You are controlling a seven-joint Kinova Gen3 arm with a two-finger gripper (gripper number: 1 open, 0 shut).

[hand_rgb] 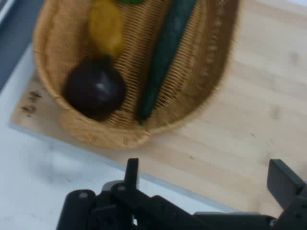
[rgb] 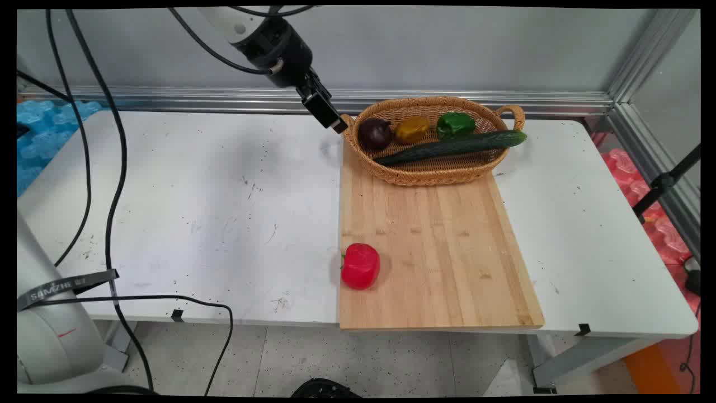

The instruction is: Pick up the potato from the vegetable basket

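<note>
My gripper (rgb: 331, 118) hangs open and empty in the air just left of a wicker basket (rgb: 430, 174), above the far left corner of a wooden cutting board (rgb: 442, 252). The basket holds a dark purple round vegetable (rgb: 374, 134), a yellow pepper (rgb: 413, 129), a green pepper (rgb: 455, 124) and a long cucumber (rgb: 453, 147) whose tip overhangs the right rim. In the hand view the gripper (hand_rgb: 207, 175) is spread wide over the board (hand_rgb: 259, 120), with the basket (hand_rgb: 96, 134), purple vegetable (hand_rgb: 95, 91), yellow pepper (hand_rgb: 107, 28) and cucumber (hand_rgb: 163, 57) ahead. A red pepper (rgb: 360, 266) lies at the board's near left edge.
The white table (rgb: 196, 212) stretches left of the board and carries small dark marks. Black cables (rgb: 114, 184) hang at the left. An aluminium rail (rgb: 168, 98) runs along the wall behind, and a frame post (rgb: 643, 61) stands at the right.
</note>
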